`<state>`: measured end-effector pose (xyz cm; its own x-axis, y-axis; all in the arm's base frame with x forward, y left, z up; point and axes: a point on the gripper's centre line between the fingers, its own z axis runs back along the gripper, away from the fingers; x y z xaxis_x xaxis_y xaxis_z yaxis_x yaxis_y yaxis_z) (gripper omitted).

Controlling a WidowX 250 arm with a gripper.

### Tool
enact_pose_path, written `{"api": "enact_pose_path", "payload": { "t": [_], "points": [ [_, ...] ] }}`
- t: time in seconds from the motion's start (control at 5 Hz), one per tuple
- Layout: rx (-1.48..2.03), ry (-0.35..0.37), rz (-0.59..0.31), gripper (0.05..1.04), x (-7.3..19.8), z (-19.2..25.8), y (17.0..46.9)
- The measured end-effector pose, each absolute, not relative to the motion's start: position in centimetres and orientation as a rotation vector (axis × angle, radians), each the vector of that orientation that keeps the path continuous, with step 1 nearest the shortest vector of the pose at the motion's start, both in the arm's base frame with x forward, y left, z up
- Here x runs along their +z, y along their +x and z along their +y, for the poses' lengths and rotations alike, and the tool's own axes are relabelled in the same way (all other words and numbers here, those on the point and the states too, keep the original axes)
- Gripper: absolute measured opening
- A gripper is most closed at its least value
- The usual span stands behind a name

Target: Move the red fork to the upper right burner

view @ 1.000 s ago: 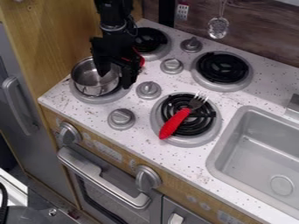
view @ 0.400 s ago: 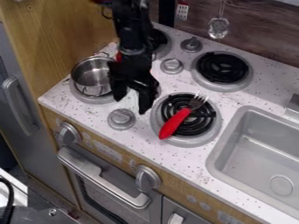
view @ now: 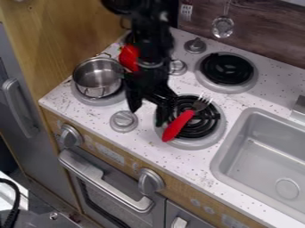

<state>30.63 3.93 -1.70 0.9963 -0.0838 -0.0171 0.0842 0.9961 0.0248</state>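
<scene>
The arm is finished in black, with a grey band fitted above the black, two-fingered end effector. A thin dark cable is looped beside the upper section.

A pot sat on the front left burner, near the countertop's left corner, as a fork lay across the front right burner, tines toward the back edge and handle toward the front. The rear right burner stood behind the fork, with the sink to its right.
</scene>
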Motion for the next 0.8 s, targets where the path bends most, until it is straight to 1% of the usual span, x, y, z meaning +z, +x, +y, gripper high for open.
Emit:
{"api": "enact_pose_path", "payload": {
  "t": [0.2,0.4,0.6,0.8],
  "points": [
    [-0.095,0.017,-0.007,0.999,-1.8,2.6,31.0],
    [-0.107,0.005,-0.004,0.999,-1.9,1.1,30.9],
    [-0.100,0.001,0.043,0.999,-3.6,0.7,30.6],
    [-0.078,0.009,0.070,0.999,-5.2,0.8,31.1]
  ]
}}
